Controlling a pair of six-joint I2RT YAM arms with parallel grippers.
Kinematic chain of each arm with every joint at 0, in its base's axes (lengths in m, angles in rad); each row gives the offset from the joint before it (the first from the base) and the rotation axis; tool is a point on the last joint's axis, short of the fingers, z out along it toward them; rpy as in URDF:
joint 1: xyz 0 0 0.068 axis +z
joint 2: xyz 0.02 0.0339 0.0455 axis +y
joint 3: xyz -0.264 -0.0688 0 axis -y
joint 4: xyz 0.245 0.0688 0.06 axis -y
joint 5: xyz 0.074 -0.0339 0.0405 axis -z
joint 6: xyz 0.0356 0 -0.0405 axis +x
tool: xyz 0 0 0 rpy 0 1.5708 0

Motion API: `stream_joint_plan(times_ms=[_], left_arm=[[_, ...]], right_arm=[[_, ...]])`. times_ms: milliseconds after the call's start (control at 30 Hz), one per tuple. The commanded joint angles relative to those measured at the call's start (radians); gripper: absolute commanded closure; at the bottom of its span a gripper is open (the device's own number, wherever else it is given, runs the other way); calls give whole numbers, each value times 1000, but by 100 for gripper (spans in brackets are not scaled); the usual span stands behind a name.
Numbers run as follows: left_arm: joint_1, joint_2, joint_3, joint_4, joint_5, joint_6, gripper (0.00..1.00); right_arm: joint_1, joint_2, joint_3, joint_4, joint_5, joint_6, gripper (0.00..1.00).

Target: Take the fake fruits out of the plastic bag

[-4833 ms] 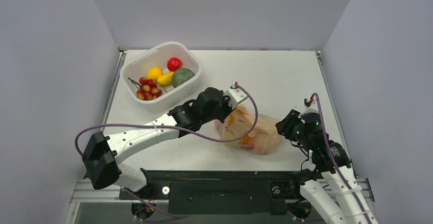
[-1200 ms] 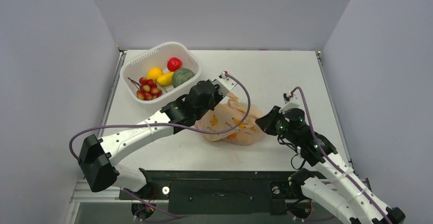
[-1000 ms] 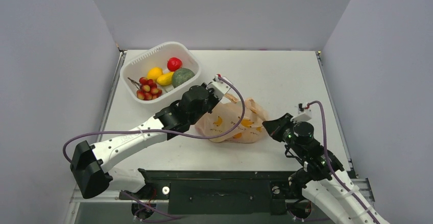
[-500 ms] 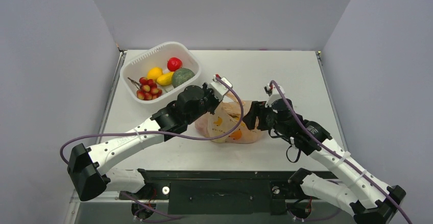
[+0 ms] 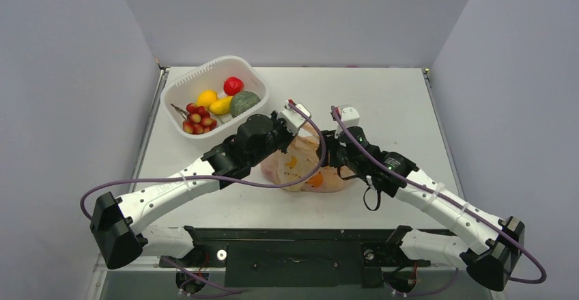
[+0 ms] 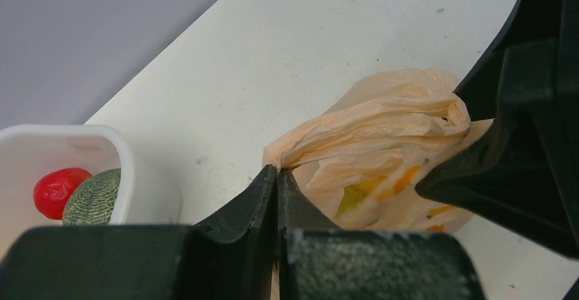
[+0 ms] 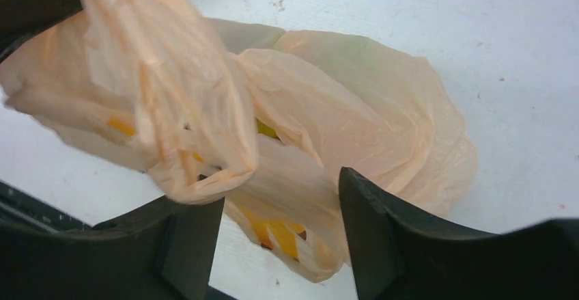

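The left hand [image 6: 276, 175] is pinched shut on a thin fold of the plastic bag [image 6: 382, 129] lying on the worktop [image 5: 382, 102], and the right hand [image 7: 273, 191] is half open by it, so a hard pull could rip the bag or keep the fake fruits [image 5: 315, 180] stuck inside.

We see the left arm [image 5: 179, 182] and the right arm [image 5: 437, 201] built alike: smooth white tubular links between bulky black joint housings [image 5: 254, 136]. A purple cable [image 5: 321, 151] trails along each to a small white box [image 5: 347, 114] at the wrist, and the fingers [image 7: 382, 232] are matte black wedges
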Motion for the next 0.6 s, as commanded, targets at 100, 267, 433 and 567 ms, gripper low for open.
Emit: stream_joint_plan(times_ms=[100, 267, 433, 567], left_arm=[[1, -22, 18, 42, -80, -35, 100], [-27, -38, 1, 26, -332, -227, 100], [-25, -106, 22, -179, -323, -520, 99], [-5, -261, -69, -173, 16, -609, 58]], right_arm=[[-6, -174, -147, 221, 250, 234, 98], [-15, -315, -269, 212, 383, 462, 100], [-14, -373, -304, 267, 307, 482, 100], [-14, -370, -303, 310, 181, 413, 100]])
